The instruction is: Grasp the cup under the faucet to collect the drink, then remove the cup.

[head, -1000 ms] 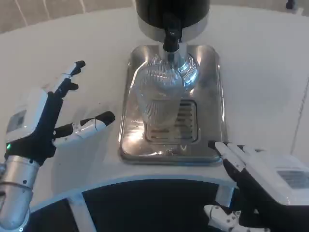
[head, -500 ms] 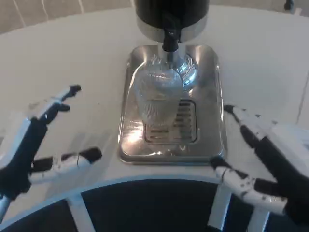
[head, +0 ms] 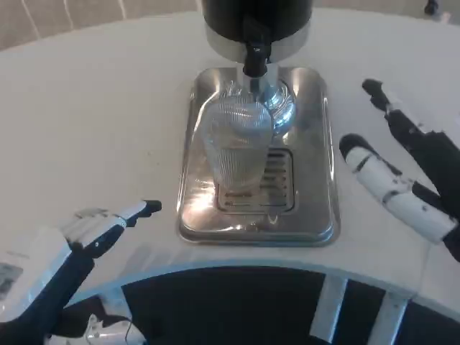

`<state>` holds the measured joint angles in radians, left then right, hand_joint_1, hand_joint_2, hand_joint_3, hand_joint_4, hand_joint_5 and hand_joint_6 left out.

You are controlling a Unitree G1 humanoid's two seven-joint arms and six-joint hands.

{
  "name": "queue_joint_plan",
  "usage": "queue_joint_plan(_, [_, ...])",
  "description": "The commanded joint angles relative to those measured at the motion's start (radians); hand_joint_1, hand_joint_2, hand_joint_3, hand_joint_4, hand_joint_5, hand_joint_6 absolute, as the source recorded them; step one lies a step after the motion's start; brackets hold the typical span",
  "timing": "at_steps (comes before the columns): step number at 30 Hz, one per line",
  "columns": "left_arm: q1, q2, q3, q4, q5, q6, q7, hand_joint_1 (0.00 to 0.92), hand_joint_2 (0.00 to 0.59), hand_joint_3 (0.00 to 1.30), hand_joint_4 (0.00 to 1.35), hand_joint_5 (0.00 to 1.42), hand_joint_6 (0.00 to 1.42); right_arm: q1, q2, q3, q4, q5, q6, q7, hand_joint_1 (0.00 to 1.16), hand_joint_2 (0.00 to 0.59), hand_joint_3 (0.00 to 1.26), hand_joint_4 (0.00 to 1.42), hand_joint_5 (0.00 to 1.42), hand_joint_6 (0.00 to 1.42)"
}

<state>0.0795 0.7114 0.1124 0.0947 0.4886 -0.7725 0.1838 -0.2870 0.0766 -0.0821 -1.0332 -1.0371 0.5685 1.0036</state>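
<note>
Under the faucet (head: pixel 254 61), cup (head: pixel 237 154) well apart from both hands' spread, empty fingers (head: pixel 368 162).

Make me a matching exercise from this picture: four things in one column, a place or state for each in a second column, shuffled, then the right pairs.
Things:
1. cup
2. drip tray
3. left robot hand
4. right robot hand

Places or states:
A. open, right of the tray
B. shiny metal, under the cup
C. clear, standing below the faucet
D. open, near the table edge, left of the tray

Pairs: 1-C, 2-B, 3-D, 4-A
</note>
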Motion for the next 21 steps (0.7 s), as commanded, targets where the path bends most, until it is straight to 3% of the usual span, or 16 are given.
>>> queue_joint_plan(1, [0.06, 0.024, 0.025, -0.047, 0.042, -0.044, -0.023, 0.125, 0.067, 0.19, 0.19, 0.26, 0.24, -0.074, 0.002, 0.036, 0.008, 0.038, 0.084, -0.014, 0.07, 0.469, 0.0, 0.0, 0.0, 0.0])
queue_joint_plan(6, [0.093, 0.021, 0.04, -0.073, 0.068, -0.064, -0.029, 0.122, 0.068, 0.18, 0.18, 0.24, 0.24, -0.15, -0.027, 0.052, 0.075, 0.116, 0.145, -0.069, 0.0, 0.461, 0.0, 0.0, 0.0, 0.0])
queue_joint_plan(21, [0.135, 0.015, 0.092, -0.114, 0.059, -0.059, -0.046, 0.111, 0.07, 0.18, 0.16, 0.23, 0.22, -0.292, -0.159, 0.093, 0.227, 0.371, 0.231, -0.239, 0.0, 0.449, 0.0, 0.0, 0.0, 0.0])
